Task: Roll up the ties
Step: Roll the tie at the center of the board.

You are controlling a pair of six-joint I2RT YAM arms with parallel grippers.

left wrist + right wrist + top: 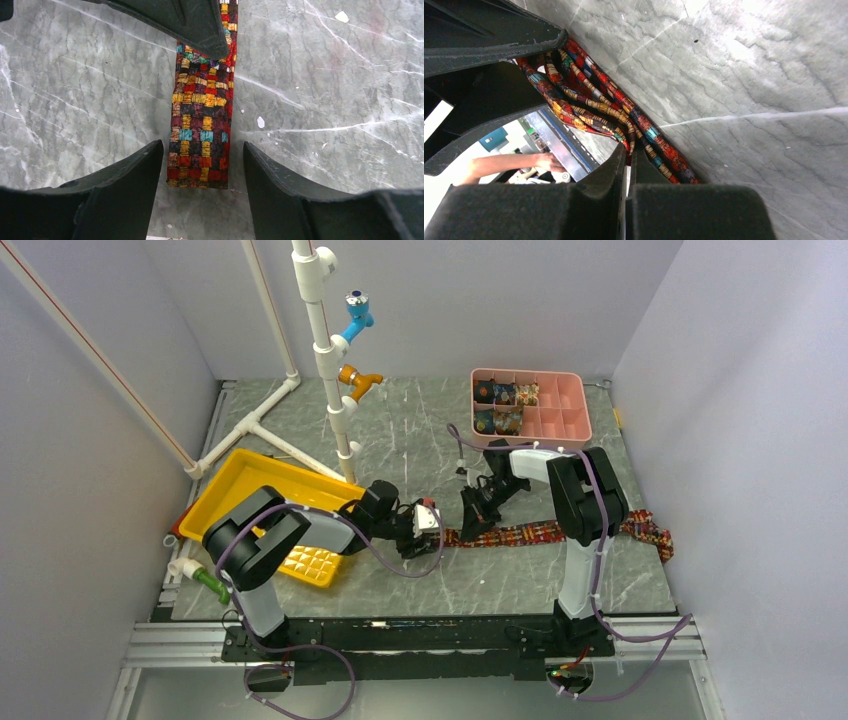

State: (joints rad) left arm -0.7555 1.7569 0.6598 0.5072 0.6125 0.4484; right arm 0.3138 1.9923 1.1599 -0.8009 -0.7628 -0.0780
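A: Where does it stand?

B: Early, I judge; on the table one tie lies flat and unrolled, while the pink box at the back already holds several finished rolls.

A: Which way does the strip run?

B: Left to right across the near half of the table; its squared end points at the left arm, and its far end bunches near the right edge.

A: And the grippers?

B: The left gripper is spread wide, one finger on each side of that end, touching nothing; the right gripper looks pinched on a fold further along, though the view is cramped.

A: Next?

B: Probably close on the end, then turn it over onto itself, tight and square to the strip.
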